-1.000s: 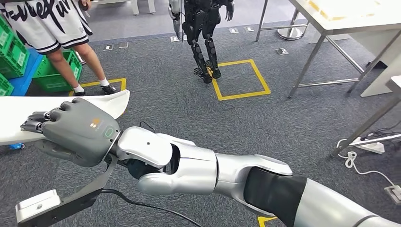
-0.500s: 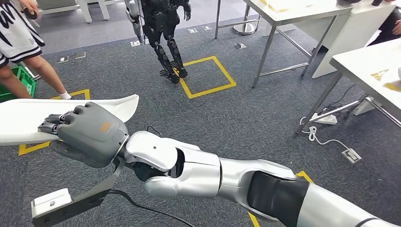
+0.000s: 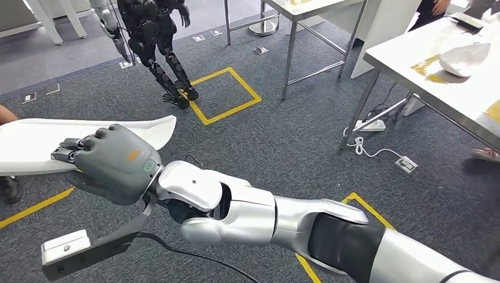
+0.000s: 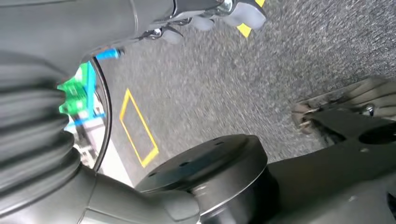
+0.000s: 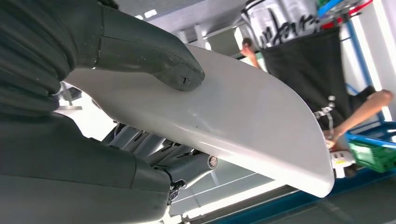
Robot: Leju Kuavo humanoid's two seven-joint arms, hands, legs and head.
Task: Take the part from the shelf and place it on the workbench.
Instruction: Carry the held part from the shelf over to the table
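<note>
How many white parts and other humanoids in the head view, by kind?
White parts: 2 (held part in right hand; second part on workbench)
Black humanoid: 1
Total: 3

No words or numbers could be read anywhere; a small orange mark sat on the right hand (image 3: 112,162).

A robotics lab or test workshop.
Grey carpet floor (image 3: 283,141) carries yellow tape squares (image 3: 221,94) marking stations; a dark humanoid robot (image 3: 150,41) stands beside one. White metal-legged worktops (image 3: 413,71) line the right side, with a power strip and cables (image 3: 371,138) on the floor beneath them, and green crates (image 5: 373,156) stand behind a person.
</note>
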